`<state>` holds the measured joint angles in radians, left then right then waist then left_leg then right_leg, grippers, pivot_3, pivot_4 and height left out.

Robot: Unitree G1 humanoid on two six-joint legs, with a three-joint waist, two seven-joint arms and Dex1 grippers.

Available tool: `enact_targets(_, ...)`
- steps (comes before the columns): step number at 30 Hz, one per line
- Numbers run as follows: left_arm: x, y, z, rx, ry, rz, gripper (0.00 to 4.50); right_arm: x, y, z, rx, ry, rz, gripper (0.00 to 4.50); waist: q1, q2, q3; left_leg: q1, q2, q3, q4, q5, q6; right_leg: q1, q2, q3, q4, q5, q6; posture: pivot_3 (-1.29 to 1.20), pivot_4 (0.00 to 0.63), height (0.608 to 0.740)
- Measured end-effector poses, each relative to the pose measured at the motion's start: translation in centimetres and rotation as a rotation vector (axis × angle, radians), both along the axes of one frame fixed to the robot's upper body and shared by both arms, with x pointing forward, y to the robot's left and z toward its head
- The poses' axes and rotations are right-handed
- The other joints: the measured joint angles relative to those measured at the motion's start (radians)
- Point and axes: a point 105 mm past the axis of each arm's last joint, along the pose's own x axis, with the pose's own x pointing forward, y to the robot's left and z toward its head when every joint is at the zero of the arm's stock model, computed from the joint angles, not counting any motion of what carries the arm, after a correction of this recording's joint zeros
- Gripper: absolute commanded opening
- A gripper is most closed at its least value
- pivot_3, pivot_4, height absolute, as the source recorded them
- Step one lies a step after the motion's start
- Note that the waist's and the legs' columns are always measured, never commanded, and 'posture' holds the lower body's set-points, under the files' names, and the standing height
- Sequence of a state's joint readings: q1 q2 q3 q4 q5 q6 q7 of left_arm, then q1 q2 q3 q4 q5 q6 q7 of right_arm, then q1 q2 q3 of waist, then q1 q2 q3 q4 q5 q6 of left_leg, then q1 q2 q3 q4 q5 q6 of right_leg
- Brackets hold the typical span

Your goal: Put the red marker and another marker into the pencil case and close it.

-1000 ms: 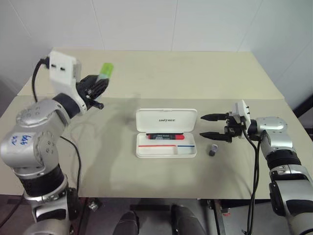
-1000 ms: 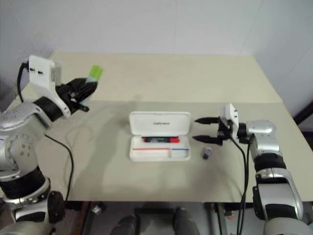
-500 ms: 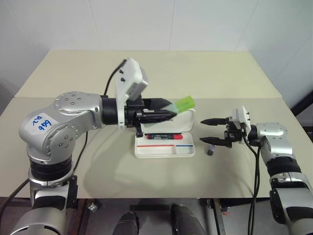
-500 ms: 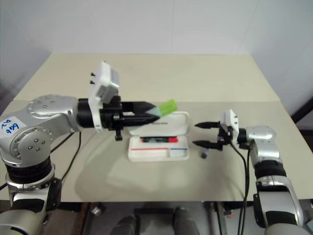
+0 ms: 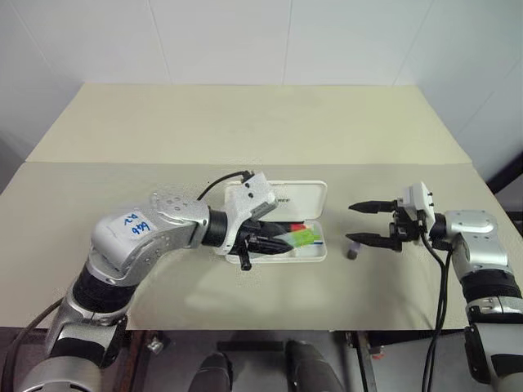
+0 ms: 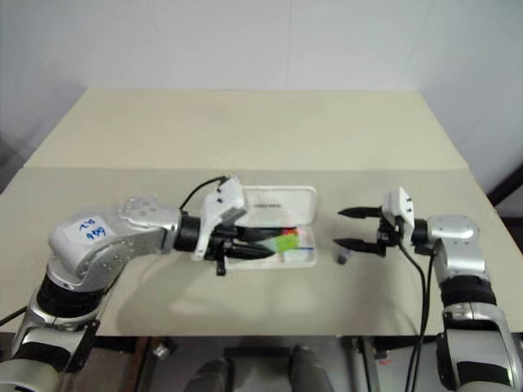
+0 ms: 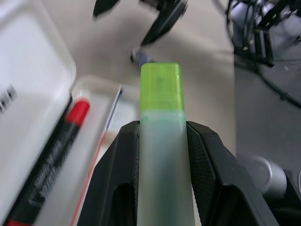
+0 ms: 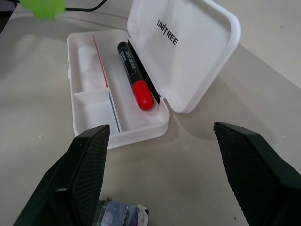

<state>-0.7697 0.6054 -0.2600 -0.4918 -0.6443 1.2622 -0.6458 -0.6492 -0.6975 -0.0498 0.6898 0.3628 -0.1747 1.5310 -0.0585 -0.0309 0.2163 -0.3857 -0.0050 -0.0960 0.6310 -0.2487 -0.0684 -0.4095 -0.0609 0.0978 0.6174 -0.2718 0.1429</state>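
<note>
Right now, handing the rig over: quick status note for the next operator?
Left gripper: shut on the chunky pale green highlighter with the bright green cap, held over the tray of the open white hard plastic pencil case, not released.
Right gripper: open, holding nothing, beside the case's right end, with a small dark grey stub on the beige table just below it.
Done: the slim black-barrelled red marker with the red end lies in the case tray along the hinge; lid stands open.
Left: lower and release the highlighter into the tray, pull the left arm clear, close the lid.
</note>
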Motion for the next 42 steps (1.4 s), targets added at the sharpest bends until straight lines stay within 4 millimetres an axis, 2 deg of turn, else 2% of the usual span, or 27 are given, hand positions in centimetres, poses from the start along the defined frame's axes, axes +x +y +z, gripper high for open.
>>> enact_targets(4, 1.3, 1.1, -1.7, 0.096, 0.002, 0.062, 1.06, -0.1, -0.1, -0.3, 0.000, 0.008, -0.006, 4.50, -0.001, 0.000, 0.000, 0.000, 0.000, 0.000, 0.000, 0.000, 0.000, 0.000, 0.000, 0.000, 0.000, 0.000, 0.000, 0.00, 0.150, 0.740)
enact_targets(10, 1.9, 1.6, -2.0, 0.131, -0.027, 0.056, 1.06, -0.2, 0.0, -0.4, -0.004, 0.000, -0.009, 4.50, 0.002, 0.000, 0.000, 0.000, 0.000, 0.000, -0.001, 0.000, 0.000, 0.000, 0.000, 0.000, 0.000, 0.000, 0.000, 0.00, 0.150, 0.740)
enact_targets(14, 3.2, 2.4, -2.4, 0.153, -0.046, 0.089, 1.06, -0.4, 0.1, -0.8, -0.004, 0.006, -0.013, 4.50, 0.002, 0.000, 0.000, 0.000, 0.000, 0.000, -0.001, 0.000, 0.000, 0.000, 0.000, 0.000, 0.000, 0.000, 0.000, 0.00, 0.150, 0.740)
enact_targets(27, 2.7, 1.4, -2.7, 0.164, -0.084, -0.055, 1.06, -0.8, 0.4, -0.9, -0.002, 0.008, -0.010, 4.50, 0.002, 0.000, 0.000, 0.000, 0.000, 0.000, 0.000, 0.000, 0.000, 0.000, 0.000, 0.000, 0.000, 0.000, 0.000, 0.00, 0.150, 0.740)
enact_targets(35, 2.9, 1.5, -3.2, 0.206, -0.111, -0.064, 1.06, -1.6, 0.3, 0.8, 0.072, -0.008, 0.018, 4.50, 0.002, 0.000, 0.000, 0.000, 0.000, 0.000, 0.000, 0.000, 0.000, 0.000, 0.000, 0.000, 0.000, 0.000, 0.000, 0.00, 0.150, 0.740)
enact_targets(42, 3.6, 1.8, -3.4, 0.220, -0.122, -0.051, 1.06, -1.6, 0.4, 1.0, 0.077, -0.004, 0.019, 4.50, 0.003, 0.000, 0.000, 0.000, 0.000, 0.000, 0.000, 0.000, 0.001, 0.000, 0.000, 0.000, 0.001, 0.000, 0.000, 0.00, 0.150, 0.740)
